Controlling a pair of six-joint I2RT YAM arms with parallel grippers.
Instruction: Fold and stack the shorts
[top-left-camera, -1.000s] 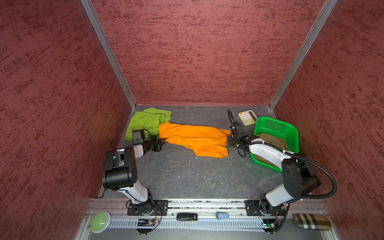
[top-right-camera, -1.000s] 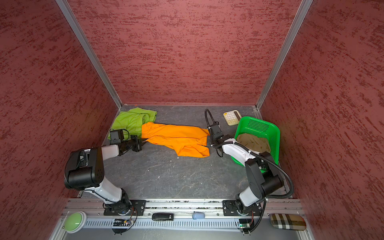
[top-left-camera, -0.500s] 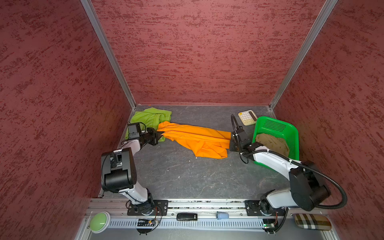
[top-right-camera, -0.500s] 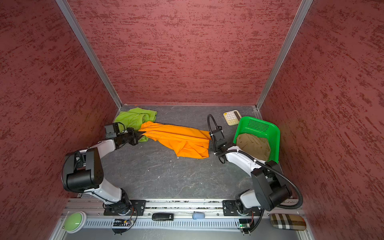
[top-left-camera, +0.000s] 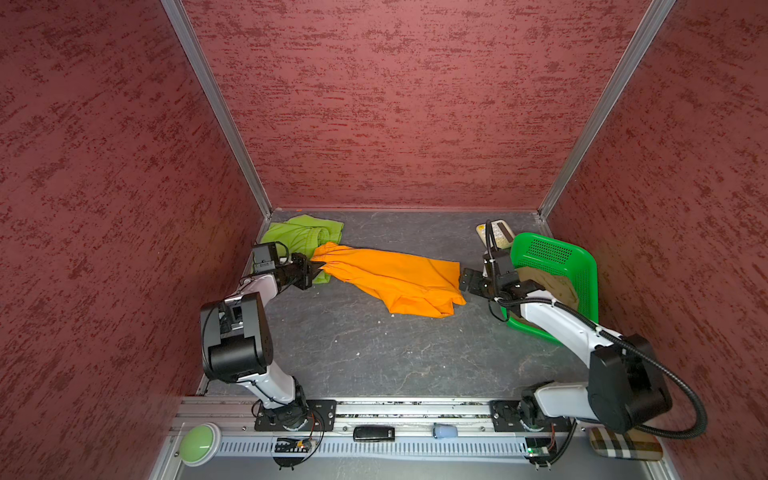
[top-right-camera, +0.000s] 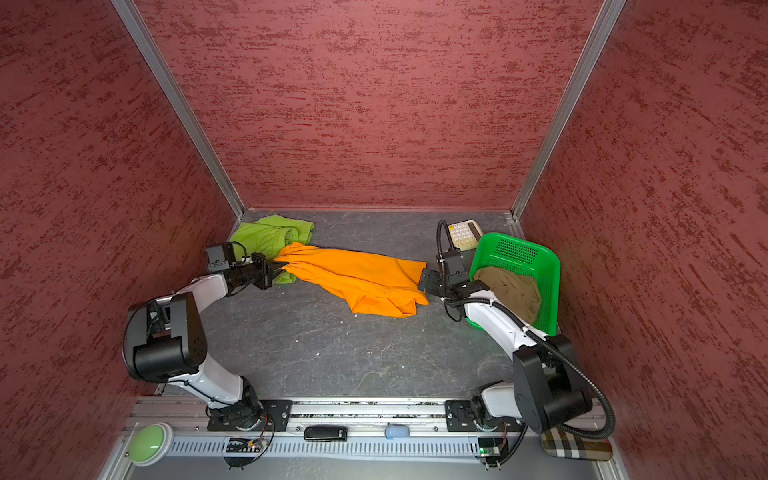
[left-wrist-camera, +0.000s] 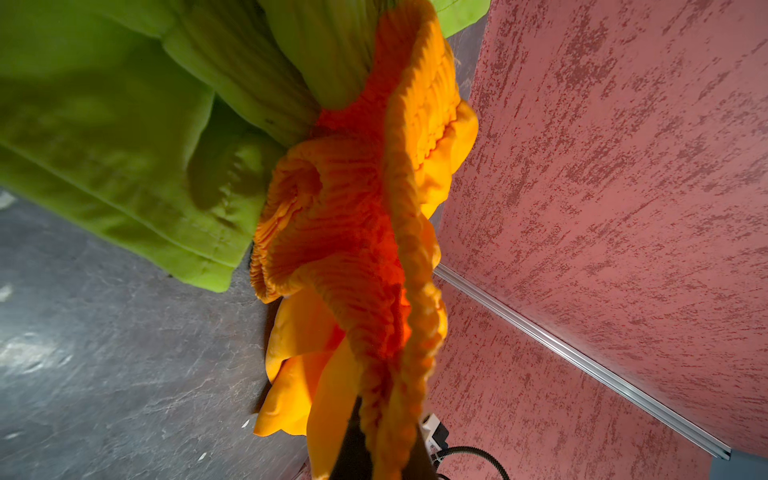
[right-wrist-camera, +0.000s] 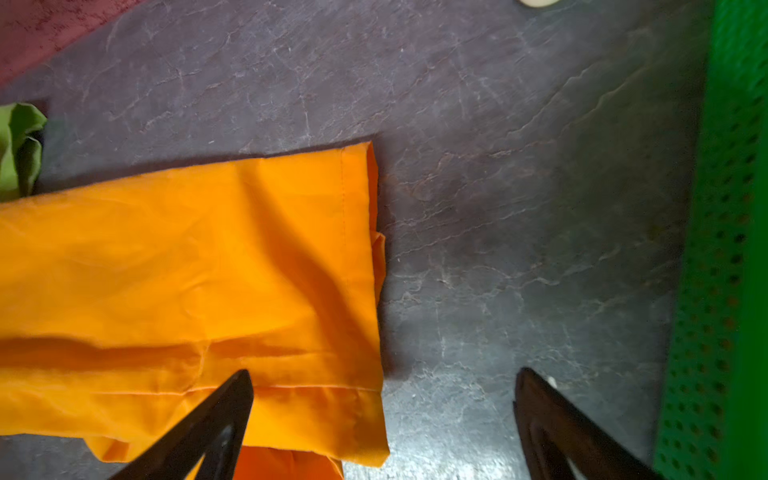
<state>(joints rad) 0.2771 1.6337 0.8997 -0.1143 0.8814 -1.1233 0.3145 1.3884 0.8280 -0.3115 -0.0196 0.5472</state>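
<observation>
Pinching orange shorts (top-left-camera: 395, 278) waistband, left claw (top-left-camera: 314, 269), right claw (right-wrist-camera: 384, 376) spread apart

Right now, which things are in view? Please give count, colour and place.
orange shorts: 1, orange, table centre
lime green shorts: 1, lime green, back left corner
basket: 1, green, back right
khaki shorts: 1, khaki, inside basket
calculator: 1, beige, left of basket's back corner
round button: 1, green, front left
black device: 1, black, front rail
small blue object: 1, pale blue, front rail
plaid pad: 1, beige check, front right
left gripper: 1, black, shut on orange shorts' waistband
right gripper: 1, black, open beside orange shorts' leg hem
</observation>
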